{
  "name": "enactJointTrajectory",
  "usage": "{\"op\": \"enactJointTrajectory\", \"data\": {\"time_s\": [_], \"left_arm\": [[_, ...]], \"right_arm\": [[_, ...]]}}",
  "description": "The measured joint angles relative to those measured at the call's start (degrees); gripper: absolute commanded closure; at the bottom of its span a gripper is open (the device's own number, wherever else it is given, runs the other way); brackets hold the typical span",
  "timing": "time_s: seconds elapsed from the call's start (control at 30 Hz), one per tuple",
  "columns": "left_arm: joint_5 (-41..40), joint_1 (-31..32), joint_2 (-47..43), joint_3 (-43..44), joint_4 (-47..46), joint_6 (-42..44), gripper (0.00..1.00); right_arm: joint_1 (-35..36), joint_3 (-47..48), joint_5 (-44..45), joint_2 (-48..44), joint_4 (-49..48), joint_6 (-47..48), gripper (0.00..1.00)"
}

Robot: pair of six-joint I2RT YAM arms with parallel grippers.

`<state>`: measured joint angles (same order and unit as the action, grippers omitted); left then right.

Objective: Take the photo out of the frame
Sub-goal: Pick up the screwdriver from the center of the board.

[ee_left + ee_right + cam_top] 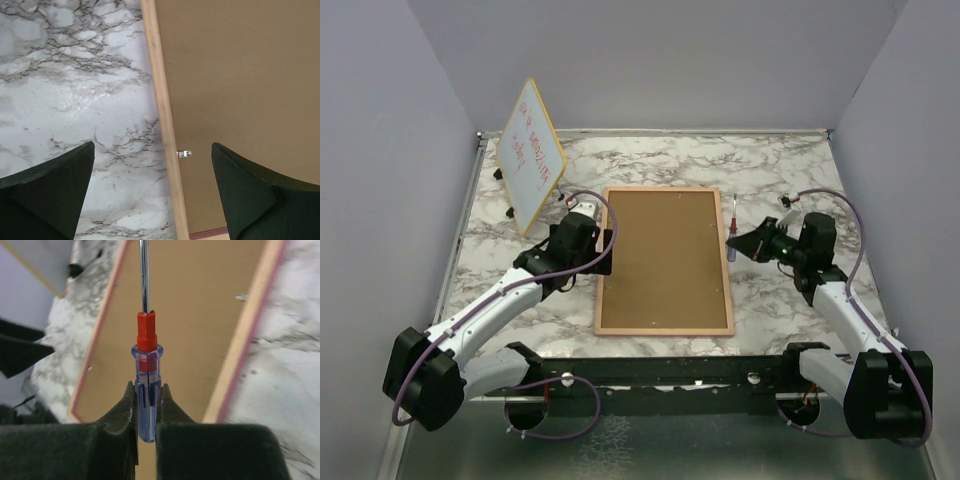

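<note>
Frame (665, 262) lies back-up on the table (800, 160), unpinned beneath the wide-open left gripper (152, 147), so the screwdriver (146, 347) clamped in the right gripper (146, 390) may slip off a clip (184, 154) and shove it.

I'm looking at the frame (665, 260): its back is showing matt brown fibreboard, its rim reading as pale smooth wood. I'm seeing a small shiny metal clip (185, 154). The table (770, 170) is gleaming, marble-patterned. I'm watching the screwdriver (146, 337): translucent blue plastic handle, red insert, polished metal shaft.
</note>
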<state>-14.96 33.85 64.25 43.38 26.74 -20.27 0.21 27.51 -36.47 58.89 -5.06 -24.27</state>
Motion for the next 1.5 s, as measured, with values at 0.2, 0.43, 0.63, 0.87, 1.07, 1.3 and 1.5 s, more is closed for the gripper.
{"op": "enactJointTrajectory", "data": {"time_s": [0.2,0.43,0.63,0.87,1.07,1.3,1.5], "left_arm": [[7.74,0.0,-1.66,-0.02,-2.84,1.33,0.01],[20.06,0.02,-2.56,-0.26,-9.07,4.68,0.01],[29.97,0.02,-5.51,-2.16,-13.75,5.99,0.01],[40.22,-0.15,-8.33,-3.5,-17.99,6.4,0.01],[45.33,-1.14,-7.58,-3.54,-19.74,6.27,0.04],[50.27,-1.55,-1.75,-3.54,-19.78,5.7,0.13],[52.98,-1.95,-1.33,-3.54,-20.24,4.68,0.25]], "right_arm": [[3.32,0.31,-11.76,2.1,-5.18,0.55,0.99],[9.29,1.57,-16.46,4.7,-4.15,4.5,0.99],[14.78,5.99,-16.7,6.86,3.82,12.07,0.99],[22.05,9.68,-16.15,11.26,12.04,19.93,0.99],[26.64,9.97,-15.76,12.85,13.33,24.3,0.99],[29.88,9.99,-15.23,13.62,13.27,26.38,0.99],[31.69,12.07,-14.36,16.57,14.14,27.98,0.99]]}}
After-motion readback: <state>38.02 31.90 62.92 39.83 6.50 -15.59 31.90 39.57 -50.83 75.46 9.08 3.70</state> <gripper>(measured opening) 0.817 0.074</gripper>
